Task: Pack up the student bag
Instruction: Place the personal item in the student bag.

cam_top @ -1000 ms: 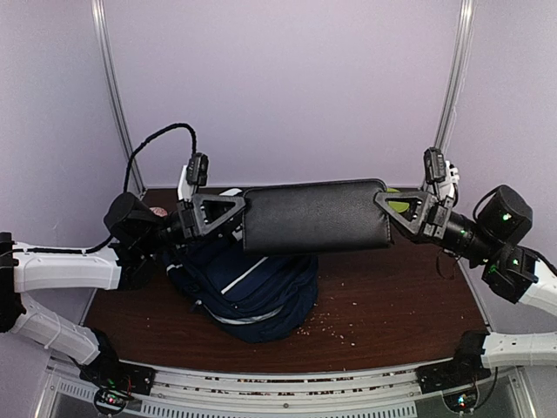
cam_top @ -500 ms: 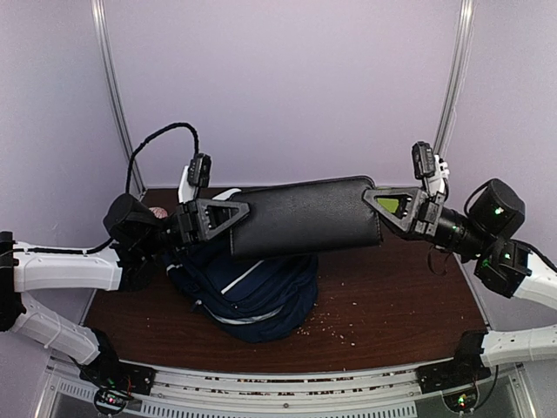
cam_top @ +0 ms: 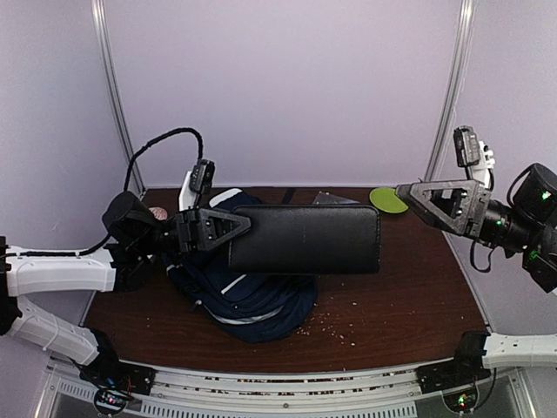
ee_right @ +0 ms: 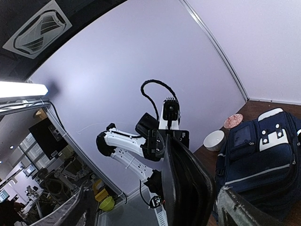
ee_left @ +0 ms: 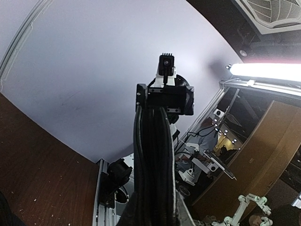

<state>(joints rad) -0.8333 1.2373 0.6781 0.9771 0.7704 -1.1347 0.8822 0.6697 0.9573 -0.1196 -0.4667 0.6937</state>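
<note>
Right wrist: illegible label (ee_right: 241, 136) on student bag (ee_right: 263, 174).

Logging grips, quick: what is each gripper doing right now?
Left gripper: shut on one end of the flat black rectangular case.
Right gripper: open, holding nothing, apart from the case.

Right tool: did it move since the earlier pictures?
Yes. The right tool has let go of the black case and drawn back to the right, uncovering the green disc on the table.
</note>
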